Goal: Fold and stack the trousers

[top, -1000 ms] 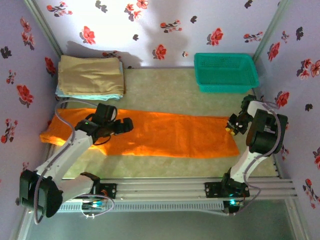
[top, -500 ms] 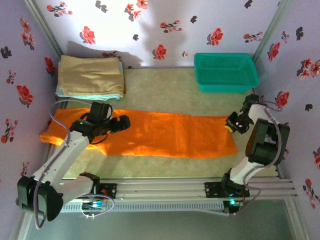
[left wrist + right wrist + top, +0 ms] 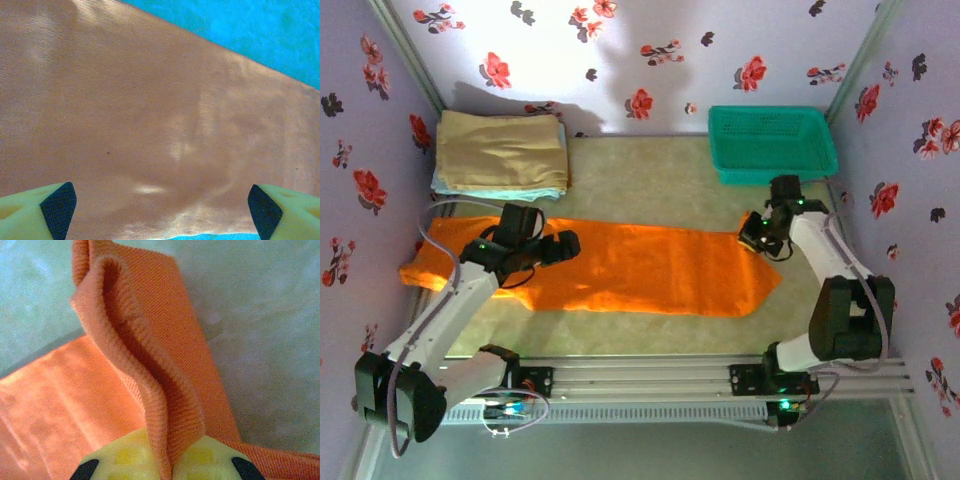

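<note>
The trousers [image 3: 640,270] are laid out as one long strip across the middle of the desk [image 3: 650,170], from its left edge toward the right. Their right end is pinched by the right end effector [image 3: 757,235], which is clamped on a raised ridge of the orange cloth, and that corner is held up off the desk. The left end effector [image 3: 565,245] is held over the left part of the trousers, its fingers wide apart and nothing gripped. The legs seem to be laid one on the other, so the lengthwise fold is judged done. The crosswise fold is judged barely begun. Further folding is left, and so is the stacking, presumably on the folded cloths [image 3: 500,150] at the far left.
</note>
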You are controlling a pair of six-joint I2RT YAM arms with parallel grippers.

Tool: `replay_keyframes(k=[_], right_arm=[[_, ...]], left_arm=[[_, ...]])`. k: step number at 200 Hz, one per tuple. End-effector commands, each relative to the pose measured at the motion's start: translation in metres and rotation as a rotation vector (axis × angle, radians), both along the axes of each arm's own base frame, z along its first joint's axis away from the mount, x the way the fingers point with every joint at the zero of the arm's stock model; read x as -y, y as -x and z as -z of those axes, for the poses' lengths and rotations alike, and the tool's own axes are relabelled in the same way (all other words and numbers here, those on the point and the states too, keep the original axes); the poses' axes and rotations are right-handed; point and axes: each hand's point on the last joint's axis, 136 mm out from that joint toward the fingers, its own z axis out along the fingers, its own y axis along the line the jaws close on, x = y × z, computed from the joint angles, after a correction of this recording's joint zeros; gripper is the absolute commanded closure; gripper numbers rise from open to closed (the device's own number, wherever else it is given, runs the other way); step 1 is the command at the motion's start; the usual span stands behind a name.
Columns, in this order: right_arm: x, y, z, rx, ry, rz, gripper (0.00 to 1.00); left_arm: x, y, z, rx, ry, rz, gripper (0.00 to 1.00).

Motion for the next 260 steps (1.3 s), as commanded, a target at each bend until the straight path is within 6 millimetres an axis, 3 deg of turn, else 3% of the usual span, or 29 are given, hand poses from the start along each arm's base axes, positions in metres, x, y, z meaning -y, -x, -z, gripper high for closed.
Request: replay_keyframes(k=[1, 66, 96, 138, 176, 212, 241, 260], right_arm=[[-0.023, 0.005, -0.021, 0.028, -0.001, 0.002, 1.0], [-0.122, 0.004, -0.062, 0.132, -0.036, -0.141, 1.0], [-0.179, 0.004, -0.073, 0.136, -0.043, -0.24, 1.0], [-0.26, 0.004, -0.07, 0.12, -0.148, -0.277, 1.0], [-0.316, 0.011, -0.074, 0.105, -0.203, -0.328, 1.0], [-0.35, 0.014, -0.077, 0.104, -0.247, -0.341, 1.0], [-0.371, 0.011, -0.064, 0.075, -0.275, -0.328, 1.0], [-0.381, 0.005, -0.053, 0.066, -0.275, -0.317, 1.0]], left_arm=[[0.001, -0.002, -0.005, -0.004, 0.007, 0.01, 0.08], [0.001, -0.006, -0.005, -0.013, 0.017, -0.002, 0.08], [0.0, -0.005, 0.0, -0.021, 0.042, -0.008, 0.07], [-0.014, 0.001, 0.024, -0.053, 0.071, -0.101, 0.07], [-0.032, 0.006, 0.049, -0.092, 0.086, -0.205, 0.08], [-0.045, 0.013, 0.068, -0.106, 0.081, -0.271, 0.08], [-0.048, 0.018, 0.078, -0.117, 0.082, -0.286, 0.08], [-0.048, 0.02, 0.074, -0.104, 0.085, -0.282, 0.08]])
